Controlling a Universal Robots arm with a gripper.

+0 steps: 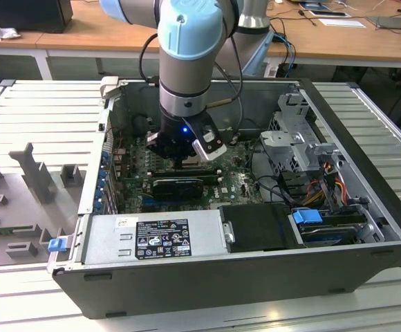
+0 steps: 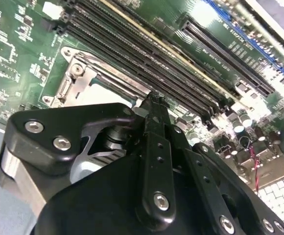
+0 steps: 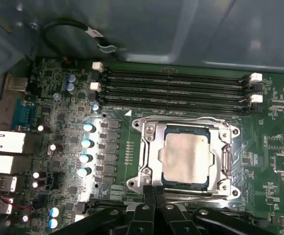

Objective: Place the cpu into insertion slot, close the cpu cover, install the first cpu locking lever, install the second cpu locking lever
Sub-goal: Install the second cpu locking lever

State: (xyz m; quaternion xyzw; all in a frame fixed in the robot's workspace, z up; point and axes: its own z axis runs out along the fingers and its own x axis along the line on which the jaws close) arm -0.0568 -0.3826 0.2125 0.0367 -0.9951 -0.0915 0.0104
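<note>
In the first wrist view the cpu (image 3: 183, 159) lies flat in the insertion slot (image 3: 234, 132), its pale silver face showing through the window of the cpu cover (image 3: 149, 154). The cover is down over it. A thin locking lever (image 3: 181, 119) runs along the socket edge beside the memory slots. My gripper (image 3: 154, 195) is shut, fingertips pressed together and empty, right at the socket edge opposite the memory slots. In the second wrist view the shut fingertips (image 2: 154, 100) hover at the socket's silvery rim (image 2: 76, 73). In the exterior view the gripper (image 1: 182, 163) reaches down into the open computer case.
Long black memory slots (image 3: 176, 85) run beside the socket, and capacitors (image 3: 85, 143) stand on another side. Inside the case sit a black card (image 1: 176, 185), the power supply (image 1: 159, 235) and a drive cage (image 1: 297, 145). The case wall (image 1: 207, 93) rises close behind the arm.
</note>
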